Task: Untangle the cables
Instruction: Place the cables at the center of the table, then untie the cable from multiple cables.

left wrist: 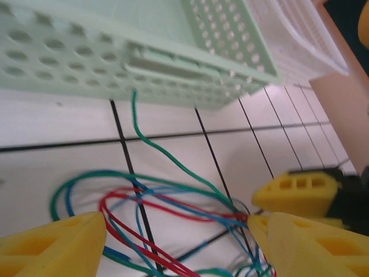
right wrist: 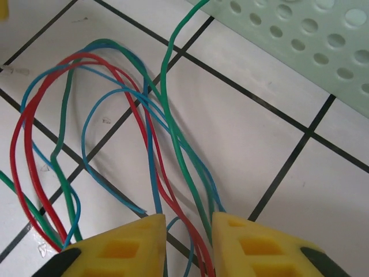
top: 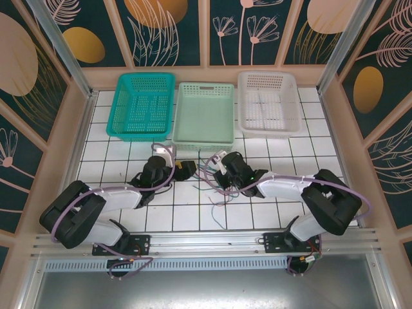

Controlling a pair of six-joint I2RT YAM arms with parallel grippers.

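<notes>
Top external view: a white tiled bench [top: 129, 215] holds a teal basket [top: 147, 75], a pale green basket [top: 205, 85] and a white basket [top: 267, 73] across the upper frame. The cables [right wrist: 164, 104] lie tangled mid-frame, just below the pale green basket. The left gripper [left wrist: 177, 225] is open wide over them. The right gripper [right wrist: 188, 222] is open a little, with cables running through the gap.
</notes>
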